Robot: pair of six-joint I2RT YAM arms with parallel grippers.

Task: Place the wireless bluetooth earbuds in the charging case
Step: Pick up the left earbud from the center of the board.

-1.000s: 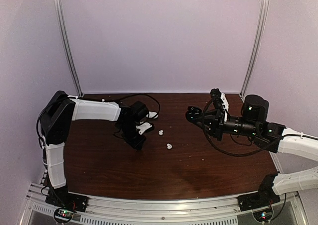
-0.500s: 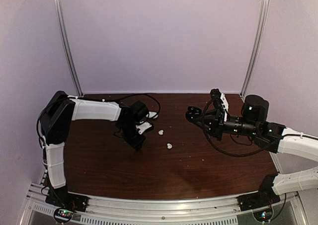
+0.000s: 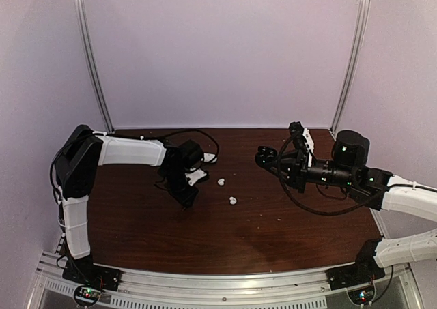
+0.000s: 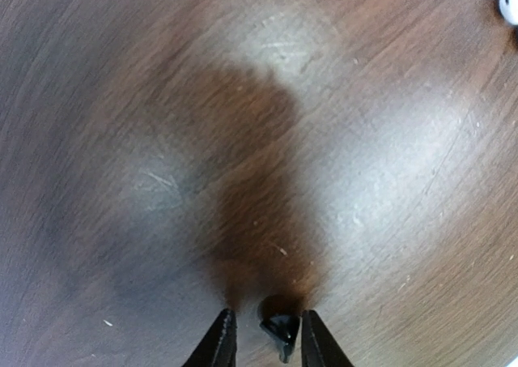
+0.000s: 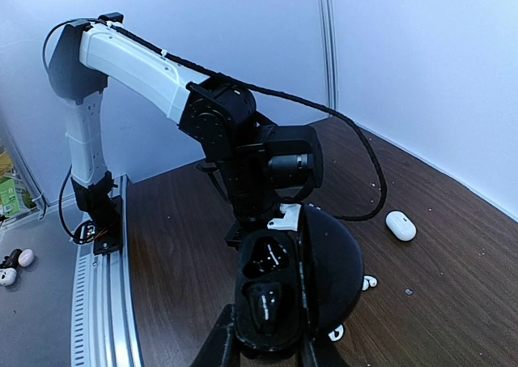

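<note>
We saw the right gripper (image 3: 276, 160) clamped on the open black case (image 5: 324, 278), holding it off the table (image 3: 273, 234) with its sockets exposed, likely as a ready target. The left gripper (image 4: 267, 318) hung low over the wood, jaws slightly apart around the black earbud (image 4: 279, 332). A gap on one side suggested the bud sat loose. The far white earbud (image 3: 220, 182) and near white earbud (image 3: 233, 200) lay beside it, close to the white case (image 5: 400, 225). From above, the black bud was hidden under the left fingers, and the sockets' contents were too dark to read.
</note>
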